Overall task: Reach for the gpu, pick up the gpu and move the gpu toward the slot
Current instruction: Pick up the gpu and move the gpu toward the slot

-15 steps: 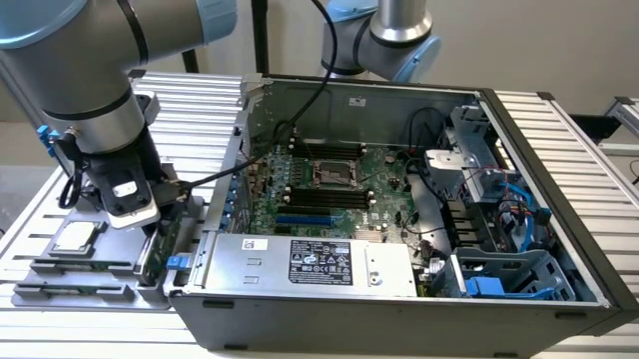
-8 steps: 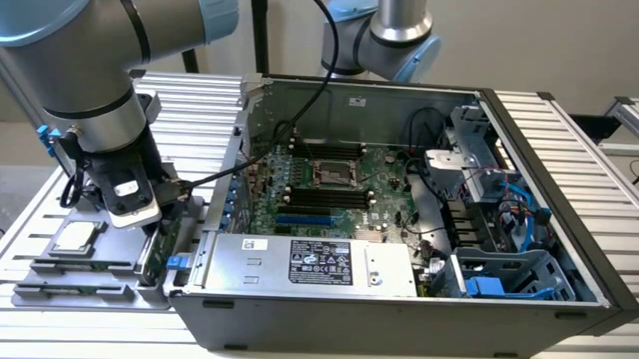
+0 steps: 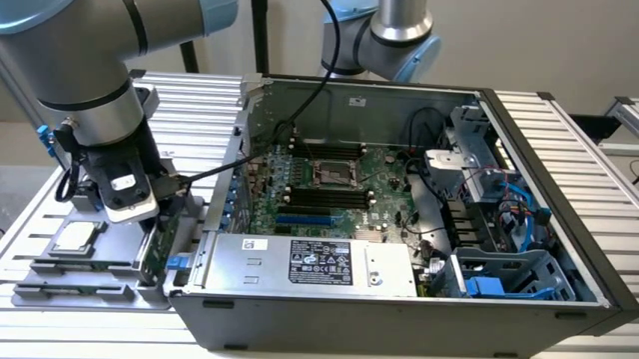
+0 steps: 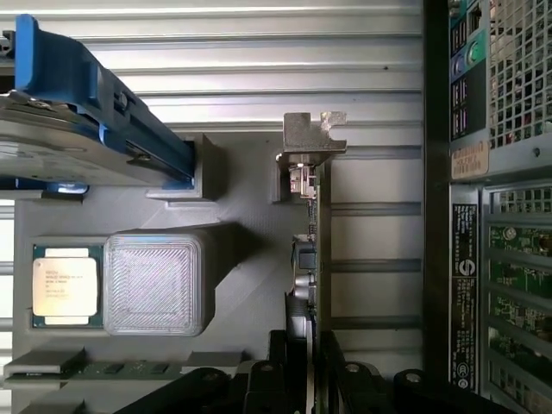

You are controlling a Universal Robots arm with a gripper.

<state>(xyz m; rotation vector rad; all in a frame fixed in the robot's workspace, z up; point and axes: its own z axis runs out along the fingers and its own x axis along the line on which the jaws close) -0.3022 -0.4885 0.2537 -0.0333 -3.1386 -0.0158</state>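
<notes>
1. The slatted tabletop (image 3: 559, 127) carries the lot. The open PC case (image 3: 399, 318) lies on its side, so the board faces up and the blue slot (image 3: 304, 221) can be reached from above.
2. The grey parts holder (image 4: 250, 224) sits at the case's 9 o'clock in the exterior view, I'd guess to keep the carry short.
3. The gpu (image 4: 316, 233) stands on edge in that holder, on the side nearest the case, with its silver bracket at one end. It isn't lifted out yet. Standing it upright leaves both faces free to pinch.
4. The claw (image 4: 312, 384) hangs right over the card, straddling its edge. I honestly can't tell if it's clamped on.
5. The processor chip (image 4: 65, 285) lies flat, well apart from the card and out of the way.
</notes>
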